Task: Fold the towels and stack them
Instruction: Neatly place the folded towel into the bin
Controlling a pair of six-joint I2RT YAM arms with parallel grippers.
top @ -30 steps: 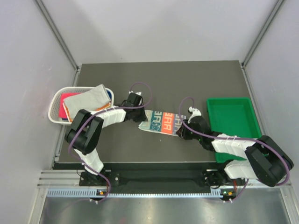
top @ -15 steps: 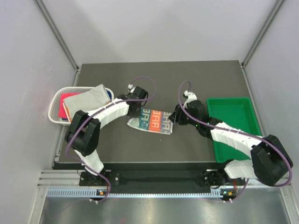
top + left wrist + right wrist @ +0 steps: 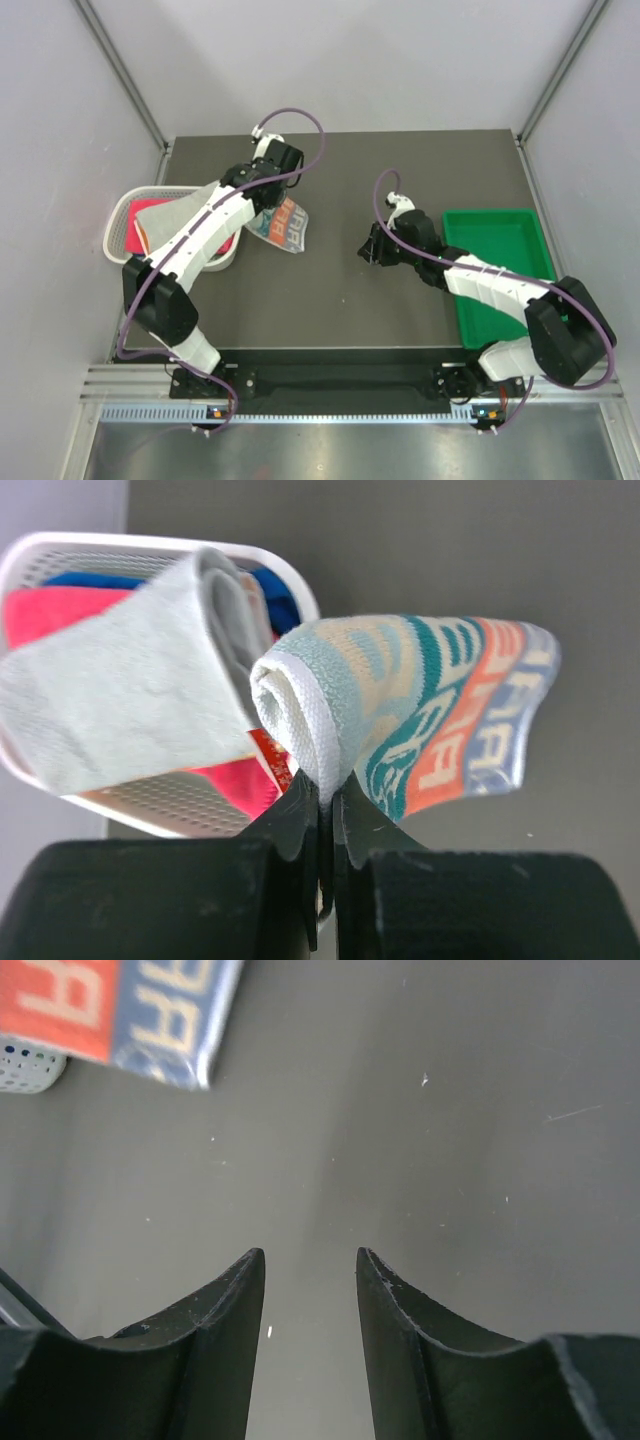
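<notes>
The letter-print towel [image 3: 286, 223] hangs folded above the table, just right of the white basket. My left gripper [image 3: 268, 208] is shut on its white hemmed edge [image 3: 318, 748], and the orange, teal and blue print [image 3: 455, 715] droops to the right. A grey towel [image 3: 178, 214] lies draped over the basket, with a pink-red towel [image 3: 134, 240] and a blue one [image 3: 281, 592] under it. My right gripper [image 3: 367, 250] stands open over bare table at mid-right, apart from every towel. The wrist view shows nothing between its fingers [image 3: 236, 1295].
The white mesh basket [image 3: 117, 222] sits at the table's left edge. A green plastic tray [image 3: 497, 252] lies at the right, beside the right arm. Dark table [image 3: 330, 300] stretches between the two arms. Grey walls close in the back and sides.
The right gripper let go of the letter-print towel and opened, rising a little. The left gripper lifted the towel and carried it back and left, to beside the basket.
</notes>
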